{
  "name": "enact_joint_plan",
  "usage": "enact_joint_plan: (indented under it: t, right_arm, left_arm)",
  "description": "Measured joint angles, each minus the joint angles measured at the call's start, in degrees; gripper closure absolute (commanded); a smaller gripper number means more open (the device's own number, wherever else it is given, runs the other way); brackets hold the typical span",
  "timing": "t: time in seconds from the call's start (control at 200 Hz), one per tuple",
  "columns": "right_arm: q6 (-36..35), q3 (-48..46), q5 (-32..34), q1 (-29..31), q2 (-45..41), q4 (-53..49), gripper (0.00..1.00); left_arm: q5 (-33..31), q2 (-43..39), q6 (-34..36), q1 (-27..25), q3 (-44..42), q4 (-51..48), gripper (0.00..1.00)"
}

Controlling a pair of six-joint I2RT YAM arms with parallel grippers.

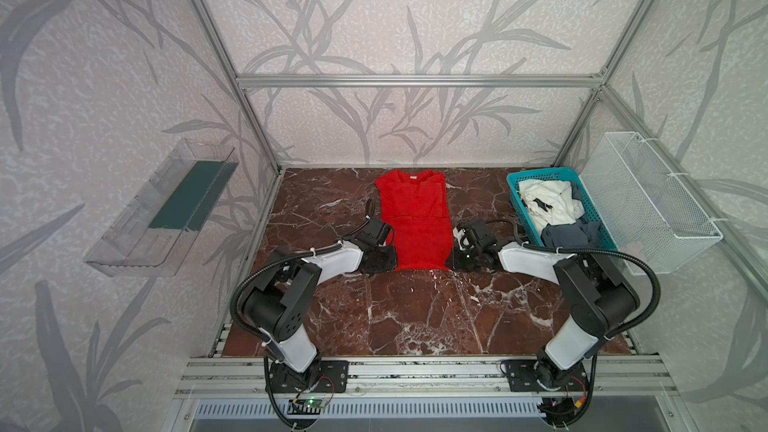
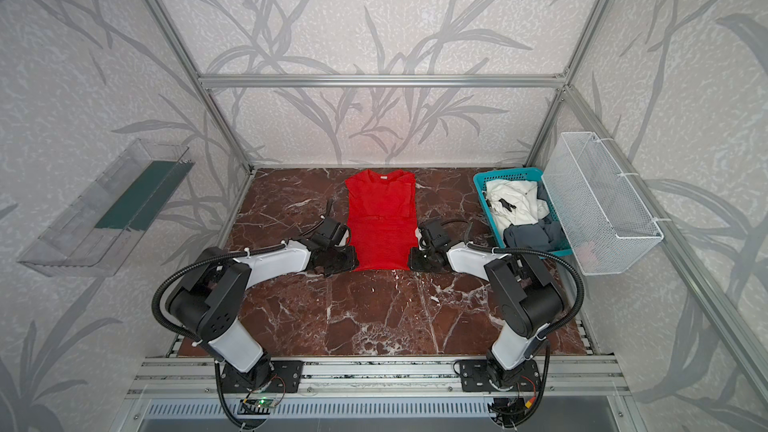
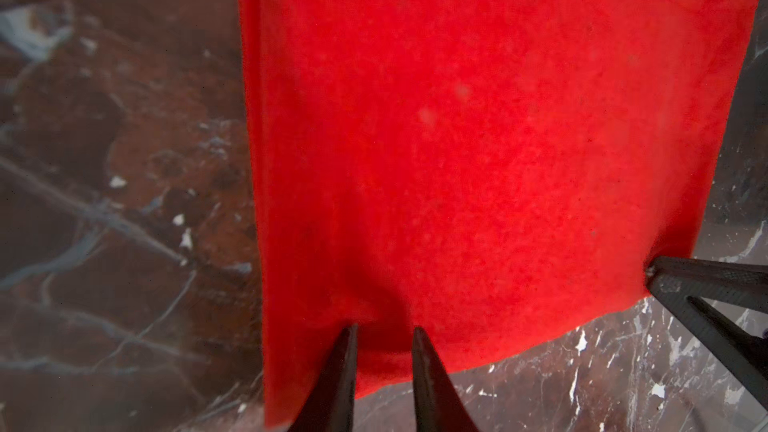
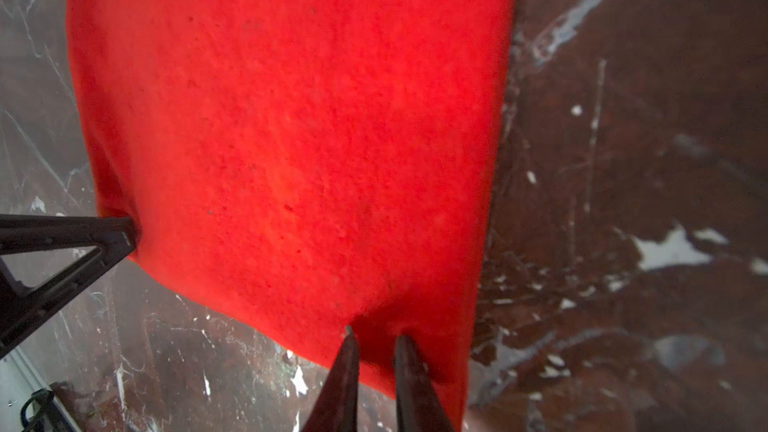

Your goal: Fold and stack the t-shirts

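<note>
Left gripper (image 3: 384, 327), right gripper (image 4: 376, 334) each part open at red tee (image 1: 415, 222) hem corner (rest flat on table (image 1: 415, 317)).

Left wrist view: red tee (image 3: 478, 139) cut off, table (image 3: 104, 180) blurred.

The red tee (image 1: 413, 222) lies flat at the middle of the counter (image 1: 415, 317), sleeves folded in to a long narrow strip, collar far, hem near. The white tee (image 1: 544, 201) with a black mark and the grey-blue tee (image 1: 565, 236) lie crumpled in the basket (image 1: 516, 198) at far right.
</note>
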Motion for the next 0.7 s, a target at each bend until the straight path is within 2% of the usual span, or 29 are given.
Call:
enact_joint_plan:
  t: [0.17, 0.425, 0.565, 0.7]
  right_arm:
    - [0.00, -1.22, 0.68, 0.00, -1.60, -1.16, 0.80]
    - [-0.44, -1.03, 3.17, 0.61, -6.14, -7.85, 0.79]
    - [-0.74, 2.51, 3.19, 2.25, -7.58, -9.64, 0.79]
    - [-0.70, 7.45, 1.81, 4.81, -5.44, -8.55, 0.79]
  left_arm:
    - [-1.22, -3.08, -0.31, -0.04, -3.34, 0.26, 0.73]
    - [-1.33, -3.39, -0.31, -0.02, -3.69, 0.42, 0.73]
    - [-1.33, -3.39, -0.33, -0.02, -3.69, 0.44, 0.73]
    - [-1.31, -3.39, -0.37, -0.02, -3.69, 0.44, 0.73]
